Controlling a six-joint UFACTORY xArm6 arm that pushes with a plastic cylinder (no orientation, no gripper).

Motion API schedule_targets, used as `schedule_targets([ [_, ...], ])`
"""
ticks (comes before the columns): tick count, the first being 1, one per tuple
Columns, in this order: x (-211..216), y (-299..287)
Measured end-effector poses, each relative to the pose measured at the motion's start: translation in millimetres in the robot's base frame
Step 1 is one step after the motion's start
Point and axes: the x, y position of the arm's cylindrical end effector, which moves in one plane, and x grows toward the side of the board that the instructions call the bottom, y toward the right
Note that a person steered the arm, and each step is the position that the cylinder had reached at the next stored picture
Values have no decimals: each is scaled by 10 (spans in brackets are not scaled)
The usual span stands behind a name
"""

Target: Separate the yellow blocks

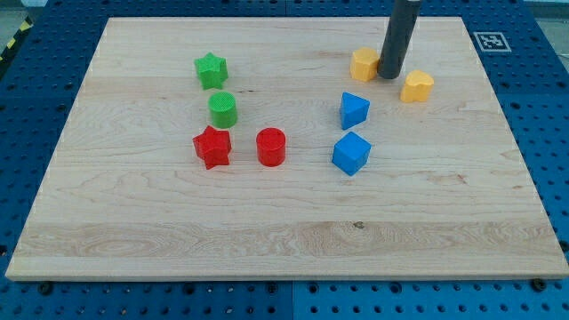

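The wooden board point(267, 240) lay on a blue perforated table point(36, 62). Nearest the view's bottom sat a blue cube-like block point(351, 153), a red cylinder point(271, 147) and a red star point(212, 147). Further up stood a second blue block point(354, 109) and a green cylinder point(222, 109), then a green star point(211, 70). Toward the back, the two yellow blocks lay apart: one point(364, 64) at the view's left of my tip point(388, 76), touching or just beside it, the other point(416, 86) near its right. The rod carried no gripper and held nothing.
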Motion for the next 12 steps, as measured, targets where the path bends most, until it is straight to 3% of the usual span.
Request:
schedule_targets([
  [3, -106, -369],
  [5, -444, -518],
  [7, -368, -794],
  [10, -203, -610],
  [12, -121, -925],
])
